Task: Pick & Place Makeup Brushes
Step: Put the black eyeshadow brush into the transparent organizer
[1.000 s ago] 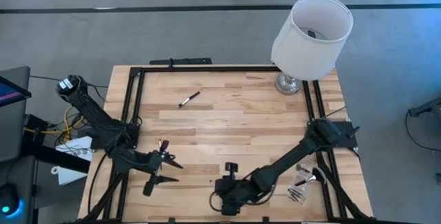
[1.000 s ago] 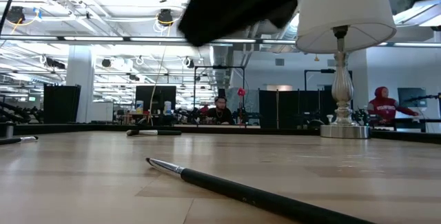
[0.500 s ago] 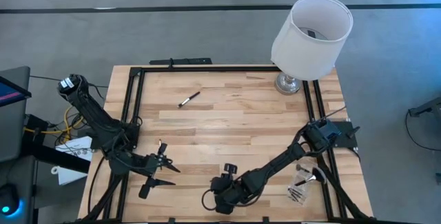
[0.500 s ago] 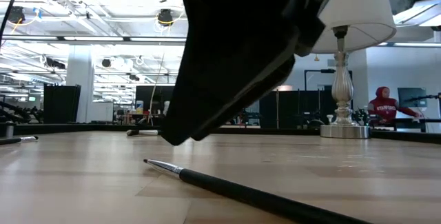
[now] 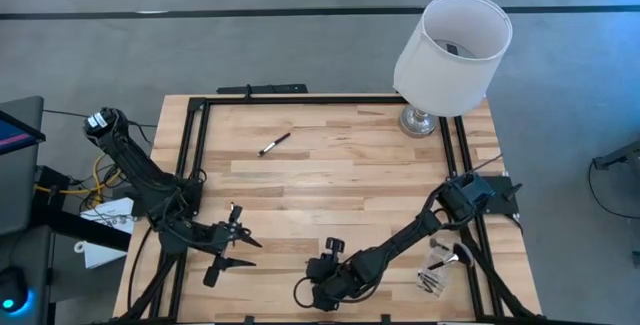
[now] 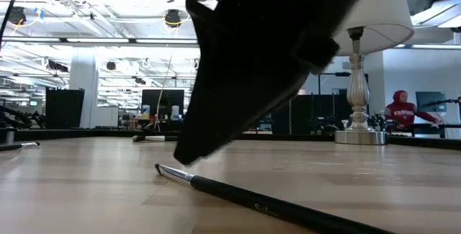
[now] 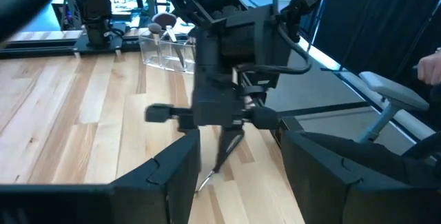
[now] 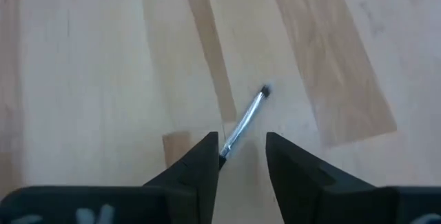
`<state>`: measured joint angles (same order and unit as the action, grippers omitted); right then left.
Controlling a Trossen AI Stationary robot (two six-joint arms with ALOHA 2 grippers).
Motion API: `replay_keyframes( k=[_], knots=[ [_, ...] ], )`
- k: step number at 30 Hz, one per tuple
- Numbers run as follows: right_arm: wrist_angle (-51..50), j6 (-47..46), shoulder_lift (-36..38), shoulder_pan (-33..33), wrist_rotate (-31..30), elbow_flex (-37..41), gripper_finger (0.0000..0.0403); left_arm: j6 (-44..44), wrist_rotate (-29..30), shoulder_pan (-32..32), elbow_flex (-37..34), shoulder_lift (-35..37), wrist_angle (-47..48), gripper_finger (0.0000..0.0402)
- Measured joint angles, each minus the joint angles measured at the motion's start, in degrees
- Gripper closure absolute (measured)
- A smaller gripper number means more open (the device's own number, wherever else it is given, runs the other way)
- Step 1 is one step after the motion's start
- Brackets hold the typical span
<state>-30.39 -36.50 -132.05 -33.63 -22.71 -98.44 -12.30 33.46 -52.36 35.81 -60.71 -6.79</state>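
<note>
A slim black brush with a silver ferrule (image 6: 238,196) lies flat on the table near its near edge. My right gripper (image 8: 241,141) is open, low over the brush's ferrule end (image 8: 247,122), one finger on each side. The high view shows my right gripper (image 5: 317,270) at the near edge. My left gripper (image 5: 256,253) hovers open at near left, pointing at the right one. A second brush (image 5: 275,144) lies on the far-left part of the table. More brushes stand in a clear holder (image 5: 438,265) at near right. My right gripper comes at the brush from above, slanting, with the fingers (image 8: 203,158) straddling the handle just behind the ferrule (image 8: 234,138). I cannot tell whether either finger touches it. The brush lies flat on the table.
A white-shaded lamp (image 5: 450,45) stands at the far right corner. A black frame (image 5: 190,165) runs along the table's sides. Another brush (image 6: 18,145) lies far off at the left in the low view. The wooden middle (image 5: 340,185) has free room.
My right gripper has come down a little, to just over the foreground brush. My left gripper has held still.
</note>
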Motion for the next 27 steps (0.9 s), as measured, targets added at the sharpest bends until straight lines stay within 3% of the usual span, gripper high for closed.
replay_keyframes(
  k=[15, 24, 27],
  knots=[
    [-0.2, -0.1, -2.0, 0.0, 0.1, -0.3, 0.0300, -0.2, 1.1, 0.1, 0.0, 0.0, 0.4, 0.0202],
    [-1.0, 0.7, -2.1, 0.0, 0.2, -0.2, 0.0389, -0.2, 1.1, 0.1, 0.0, 0.0, 0.6, 0.0202],
    [-1.9, 0.7, -2.1, 0.0, 0.3, -0.2, 0.0391, -0.2, 1.1, 0.1, 0.0, 0.0, 0.6, 0.0202]
  ],
)
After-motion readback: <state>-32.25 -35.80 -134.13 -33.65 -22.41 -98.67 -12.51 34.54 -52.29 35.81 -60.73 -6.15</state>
